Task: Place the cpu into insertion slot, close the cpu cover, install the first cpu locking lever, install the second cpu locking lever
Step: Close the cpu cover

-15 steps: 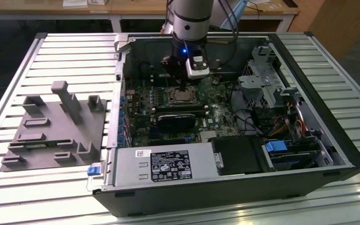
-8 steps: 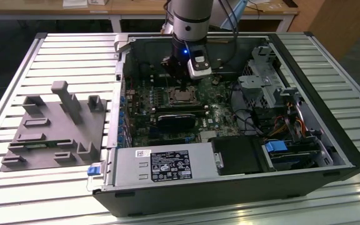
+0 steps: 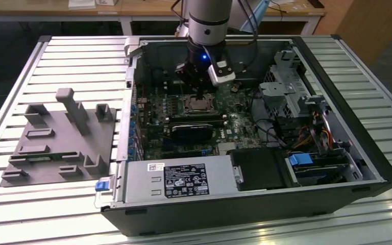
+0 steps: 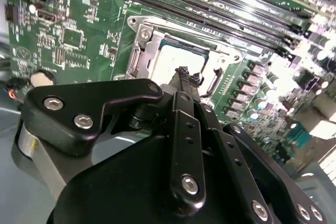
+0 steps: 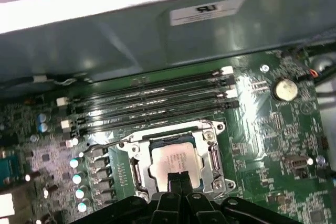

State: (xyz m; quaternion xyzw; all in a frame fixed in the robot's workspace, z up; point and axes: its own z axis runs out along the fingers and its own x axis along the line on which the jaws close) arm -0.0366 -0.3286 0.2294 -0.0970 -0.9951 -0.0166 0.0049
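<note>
Black fingers (image 5: pixel 173 182) pressed together, nothing pinched between them as far as I can see. The tips sit right at the near edge of the cpu (image 5: pixel 175 158); touching or just above, can't tell which. cpu lies flat in the insertion slot (image 5: pixel 169 141), its silver top showing through the window of the cpu cover (image 5: pixel 210 150), which looks folded down over it. 1 thin lever wire (image 5: pixel 105 145) runs off a socket corner; can't tell if it's latched.

My read: placement done, cover down, work is at the lever stage. To do it well:
- Push with the closed tips on the wire only, never on the chip lid.
- Take it down and sideways under its hook with steady force.
- No slip toward the memory slots (image 5: pixel 157 95).

Outward: green board (image 5: pixel 273 145), open case (image 3: pixel 332 199) on the slatted counter (image 3: pixel 67 61), grey fixture (image 3: pixel 59 143) on the exterior view's left.
</note>
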